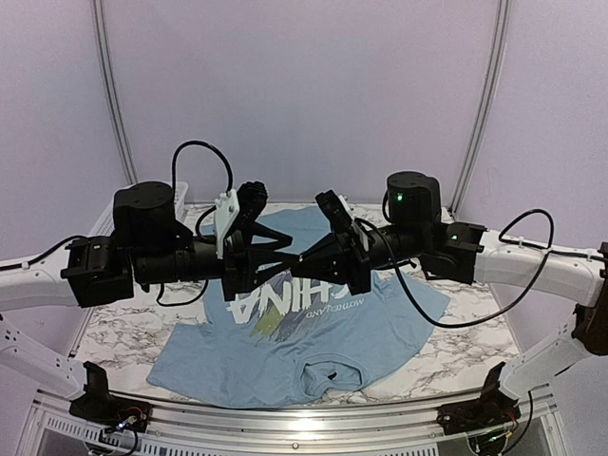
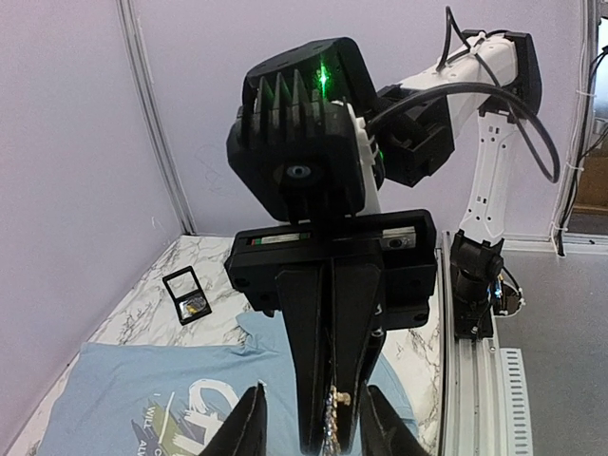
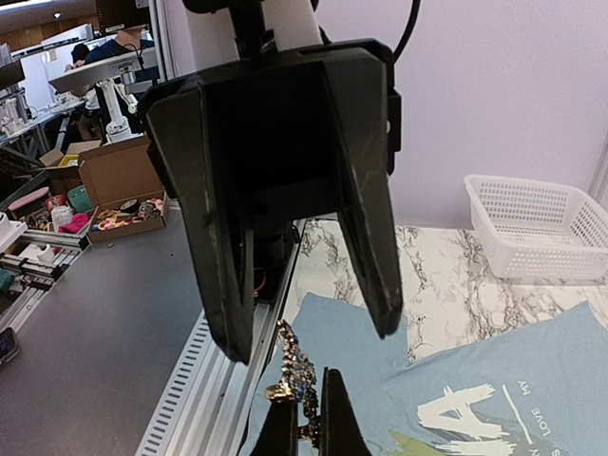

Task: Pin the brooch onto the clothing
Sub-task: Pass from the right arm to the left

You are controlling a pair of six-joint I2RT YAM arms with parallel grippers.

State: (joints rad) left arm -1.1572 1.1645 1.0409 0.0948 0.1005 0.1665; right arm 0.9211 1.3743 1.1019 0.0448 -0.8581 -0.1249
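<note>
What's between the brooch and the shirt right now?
Nothing visible. The brooch is pinched in the shut right claw, in the air above the shirt. The open left claw flanks it at the sides.

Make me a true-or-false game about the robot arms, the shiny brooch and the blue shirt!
1. The right pincer is shut on the brooch. True.
2. The left pincer is squeezed shut. False: its fingers stand wide apart and hold nothing.
3. The shirt is inside the white basket. False: it lies spread on the marble table, and the basket stands beside it.
4. The shirt is light blue with white letters. True.
</note>
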